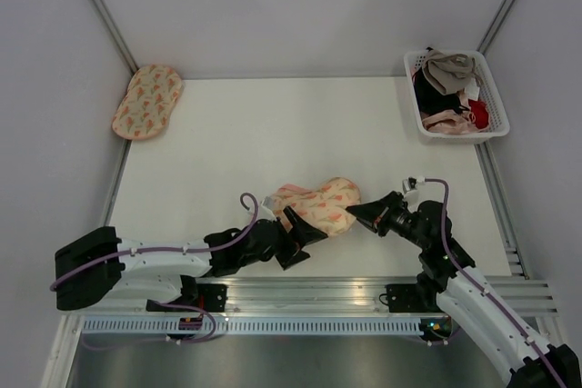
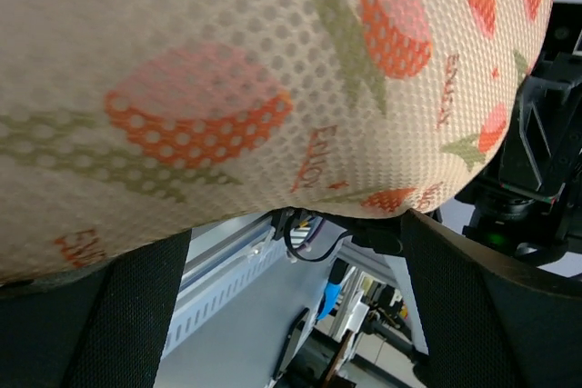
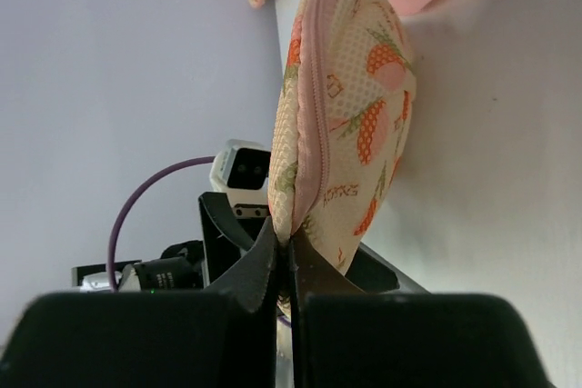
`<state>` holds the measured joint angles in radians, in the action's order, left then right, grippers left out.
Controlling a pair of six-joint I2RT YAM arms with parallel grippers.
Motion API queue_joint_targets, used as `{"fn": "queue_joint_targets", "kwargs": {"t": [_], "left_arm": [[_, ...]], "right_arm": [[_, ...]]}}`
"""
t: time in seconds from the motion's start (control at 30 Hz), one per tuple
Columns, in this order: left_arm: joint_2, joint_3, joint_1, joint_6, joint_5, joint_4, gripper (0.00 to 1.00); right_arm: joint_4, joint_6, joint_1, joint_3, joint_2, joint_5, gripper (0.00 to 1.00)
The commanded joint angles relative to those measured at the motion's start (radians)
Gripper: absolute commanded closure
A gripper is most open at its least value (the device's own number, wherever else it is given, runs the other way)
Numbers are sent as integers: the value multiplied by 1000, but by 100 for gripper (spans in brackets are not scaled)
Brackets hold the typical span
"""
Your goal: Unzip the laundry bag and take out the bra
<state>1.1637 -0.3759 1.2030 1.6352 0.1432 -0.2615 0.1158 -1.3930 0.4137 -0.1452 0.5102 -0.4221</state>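
From above, the laundry bag (image 1: 323,204) sits on the table (image 1: 273,134) toward 6 o'clock, close to both arms and propped up rather than lying flat. The left gripper (image 1: 305,227) comes in at the bag's 7 o'clock, jaws spread wide against its bulging side. The right gripper (image 1: 353,214) meets the bag's tip at 4 o'clock. A second pouch (image 1: 147,102) lies well apart at the table's 10 o'clock corner. A white basket (image 1: 496,129) of mixed garments (image 1: 450,70) stands at 2 o'clock. On the left wrist camera, printed mesh fills the picture from 9 round to 2 o'clock. The two dark fingers (image 2: 127,315) are splayed far apart under it at 7 and 5 o'clock, and I can't quite tell whether their pads touch the fabric. On the right wrist camera, the bag stands on edge, its pink zip edge (image 3: 314,88) running from 12 down to 6 o'clock. There the right fingers (image 3: 259,270) are pressed tight together, pinching the bottom end of that seam. Whatever they hold of the zip is hidden between the tips.
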Motion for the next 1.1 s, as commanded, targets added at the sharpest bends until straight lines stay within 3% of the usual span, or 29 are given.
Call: {"fn": "queue_joint_targets", "kwargs": {"t": [0.0,0.23,0.53,0.63,0.7,0.73,0.77,0.83,0.87,0.9,0.93,0.97,1.03,1.07], "left_arm": [[-62,9,21,100,96,-39,0],[-81,-18,24,103,254,7,0],[-12,-100,-19,29,309,-30,1],[-30,-87,-65,-34,309,-47,20],[-53,-67,-104,-69,299,-90,68],[-62,-54,-117,-72,285,-87,86],[-71,-51,-128,-72,280,-53,98],[-105,-44,-152,-99,274,-22,98],[-119,-43,-157,-106,274,-22,98],[-137,-38,-164,-110,274,2,98],[-148,-34,-169,-112,274,14,98],[-157,-29,-174,-115,272,24,98],[-186,-14,-195,-115,265,41,98],[-193,-9,-203,-117,263,44,98]], "right_arm": [[27,-119,10,1,-67,-26,100],[-163,-127,31,-37,-173,-26,100],[-211,-115,56,-60,-188,-66,100],[-229,-83,60,-79,-171,-79,100],[-249,-29,62,-108,-156,-78,99],[-266,-5,62,-119,-139,-75,100],[-278,44,60,-128,-128,-72,100],[-303,128,60,-158,-95,-58,100],[-301,129,60,-165,-82,-58,96],[-304,193,60,-180,-66,-60,79],[-329,222,60,-191,-35,-53,40],[-346,256,60,-201,-23,-40,26],[-419,359,62,-241,1,-3,9],[-433,382,62,-249,1,12,7]]}}
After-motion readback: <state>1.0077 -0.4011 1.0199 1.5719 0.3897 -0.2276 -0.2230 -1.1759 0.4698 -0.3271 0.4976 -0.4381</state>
